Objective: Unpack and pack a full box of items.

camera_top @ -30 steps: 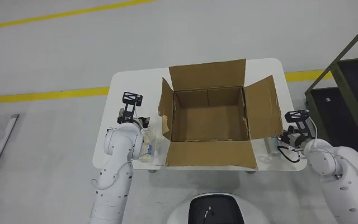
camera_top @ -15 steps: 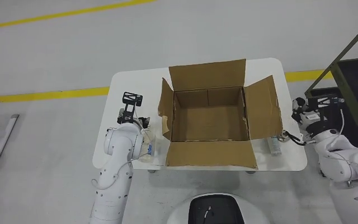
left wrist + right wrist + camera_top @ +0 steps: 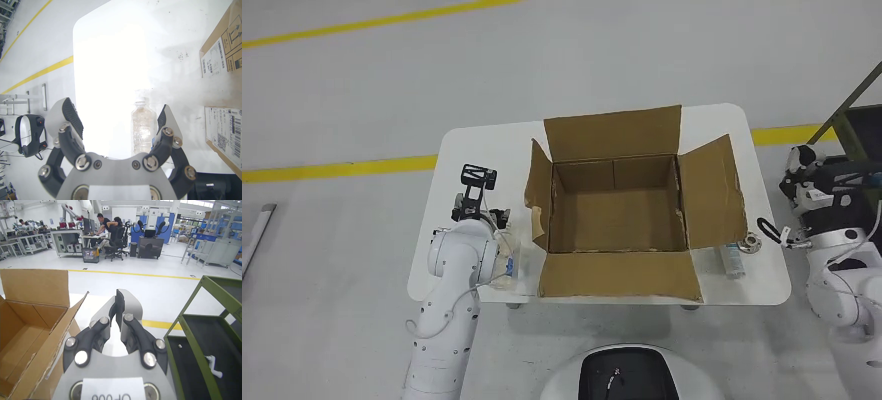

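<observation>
Seemingly repacking the empty cardboard box (image 3: 617, 220), my wide-spread, empty left gripper (image 3: 117, 108) must clasp the plastic bottle (image 3: 141, 130); right gripper (image 3: 118, 308) closed, empty.

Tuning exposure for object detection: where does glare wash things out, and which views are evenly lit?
Left wrist view: the table is blown out white ahead of the open left gripper; the clear bottle fades into it at its cap end. Right wrist view: evenly lit, cardboard box interior readable. Top view: even, no glare.
</observation>
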Controlling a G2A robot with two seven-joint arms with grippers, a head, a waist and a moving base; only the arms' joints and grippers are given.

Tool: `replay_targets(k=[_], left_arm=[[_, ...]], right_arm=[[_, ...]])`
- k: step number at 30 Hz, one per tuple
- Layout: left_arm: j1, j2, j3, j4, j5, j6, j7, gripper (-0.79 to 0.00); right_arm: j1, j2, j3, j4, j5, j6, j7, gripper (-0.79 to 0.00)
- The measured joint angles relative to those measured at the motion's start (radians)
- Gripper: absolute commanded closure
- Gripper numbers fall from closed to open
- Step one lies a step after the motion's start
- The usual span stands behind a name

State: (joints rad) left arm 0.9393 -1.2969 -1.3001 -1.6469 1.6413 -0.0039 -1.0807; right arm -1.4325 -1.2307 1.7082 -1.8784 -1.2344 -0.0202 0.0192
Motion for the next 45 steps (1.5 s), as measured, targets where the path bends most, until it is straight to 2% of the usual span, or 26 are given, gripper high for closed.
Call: replay_targets(k=[4,12,16,21,27,34,45], left_arm=[[0.0,0.0,0.0,0.0,0.0,0.0,0.0,-0.785],[0.006,-0.001,-0.003,0.001,-0.011,-0.002,0.009,-0.785],[0.016,0.0,-0.026,-0.005,-0.066,-0.035,0.028,-0.785],[0.018,0.006,-0.078,-0.008,-0.137,-0.088,-0.036,-0.785],[0.029,0.013,-0.135,0.004,-0.294,-0.174,-0.172,-0.785],[0.012,0.017,-0.161,0.044,-0.415,-0.144,-0.292,-0.785],[0.007,0.018,-0.158,0.046,-0.401,-0.138,-0.295,-0.785]], right_arm=[[-0.002,-0.004,-0.02,-0.009,-0.011,0.047,-0.008,0.0],[-0.002,-0.004,-0.02,-0.009,-0.009,0.047,-0.008,0.0],[-0.002,-0.004,-0.02,-0.009,-0.009,0.047,-0.008,0.0],[-0.002,-0.004,-0.02,-0.009,-0.009,0.047,-0.008,0.0],[-0.002,-0.004,-0.02,-0.009,-0.009,0.047,-0.008,0.0],[-0.002,-0.004,-0.02,-0.009,-0.009,0.047,-0.008,0.0],[-0.002,-0.004,-0.02,-0.009,-0.009,0.047,-0.008,0.0]])
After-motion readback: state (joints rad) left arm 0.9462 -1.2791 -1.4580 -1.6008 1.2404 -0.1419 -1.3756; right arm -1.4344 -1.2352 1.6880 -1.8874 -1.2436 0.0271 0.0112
